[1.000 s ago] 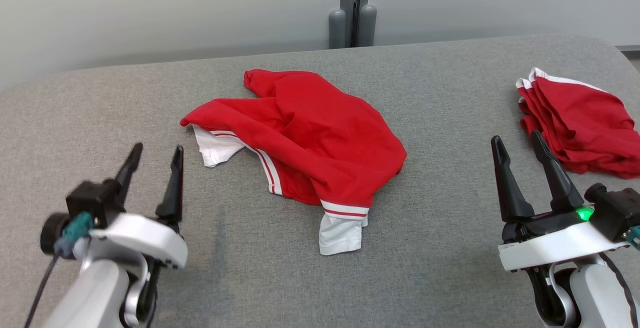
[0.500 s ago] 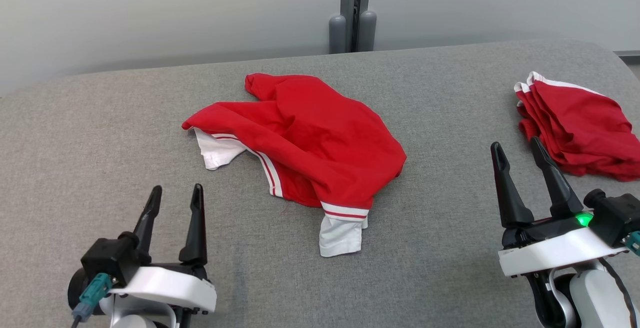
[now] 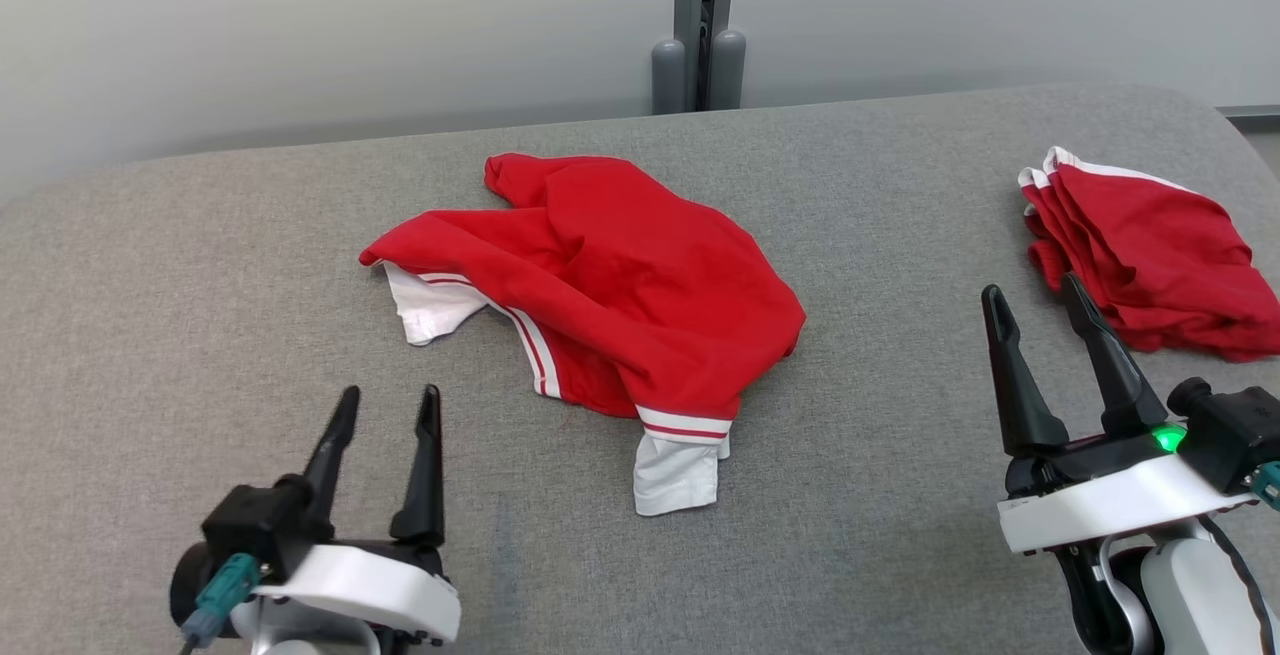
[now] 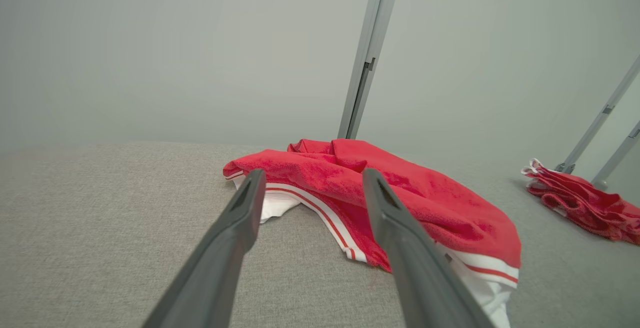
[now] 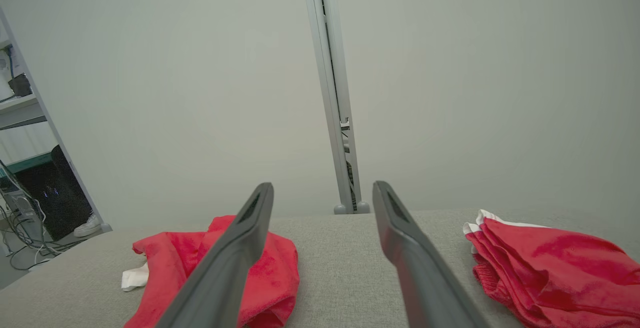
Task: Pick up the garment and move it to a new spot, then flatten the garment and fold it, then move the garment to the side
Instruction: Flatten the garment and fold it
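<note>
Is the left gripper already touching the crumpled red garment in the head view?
No, the left gripper stands open over bare grey table, apart from the crumpled red garment.

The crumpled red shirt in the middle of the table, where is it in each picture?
Head view: crumpled red shirt in the centre, on the middle of the table.
Left wrist view: crumpled red shirt centre to right, just beyond the left tool.
Right wrist view: crumpled red shirt at the lower left, partly behind the right tool.
Shared landmark: the grey post behind the table, seen in all three.
</note>
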### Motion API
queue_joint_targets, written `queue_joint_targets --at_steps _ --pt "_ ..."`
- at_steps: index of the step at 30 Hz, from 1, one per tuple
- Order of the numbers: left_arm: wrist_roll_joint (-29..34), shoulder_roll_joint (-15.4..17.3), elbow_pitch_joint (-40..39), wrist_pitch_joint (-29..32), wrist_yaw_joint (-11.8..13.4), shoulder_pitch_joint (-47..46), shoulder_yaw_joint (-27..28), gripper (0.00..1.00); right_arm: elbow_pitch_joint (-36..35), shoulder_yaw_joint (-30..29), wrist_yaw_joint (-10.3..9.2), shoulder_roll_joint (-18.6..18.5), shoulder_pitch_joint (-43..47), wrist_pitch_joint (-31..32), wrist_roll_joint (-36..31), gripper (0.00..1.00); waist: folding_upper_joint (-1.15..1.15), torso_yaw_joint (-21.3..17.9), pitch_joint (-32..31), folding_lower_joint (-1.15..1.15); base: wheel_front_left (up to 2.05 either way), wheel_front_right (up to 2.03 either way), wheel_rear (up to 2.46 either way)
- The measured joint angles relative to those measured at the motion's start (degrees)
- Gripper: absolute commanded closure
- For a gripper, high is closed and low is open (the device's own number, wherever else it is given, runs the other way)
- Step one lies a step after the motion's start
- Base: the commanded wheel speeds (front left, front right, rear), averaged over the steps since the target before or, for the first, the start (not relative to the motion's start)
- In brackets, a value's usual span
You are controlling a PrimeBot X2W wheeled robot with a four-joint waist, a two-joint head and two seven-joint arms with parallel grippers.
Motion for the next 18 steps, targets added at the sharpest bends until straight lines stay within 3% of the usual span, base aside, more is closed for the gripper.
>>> queue_joint_targets --at_steps 5,13,18 --pt "-0.1 -0.5 3.4 3.5 -2.8 -2.0 -3.2 0.00 0.0 -0.1 0.00 0.0 -0.3 0.0 0.0 0.00 0.00 -0.3 0.6 0.00 0.00 0.00 0.00" --pt "-4.2 -3.3 15.7 13.9 -8.4 -10.7 -6.5 0.00 -0.3 0.3 0.00 0.0 -2.3 0.0 0.0 0.00 0.00 -2.4 2.7 0.00 0.00 0.00 0.00" --pt "-6.8 -4.6 22.8 18.2 -9.9 -16.6 -5.9 0.00 -0.4 0.4 0.00 0.0 -3.5 0.0 0.3 0.00 0.00 -4.9 4.2 0.00 0.00 0.00 0.00"
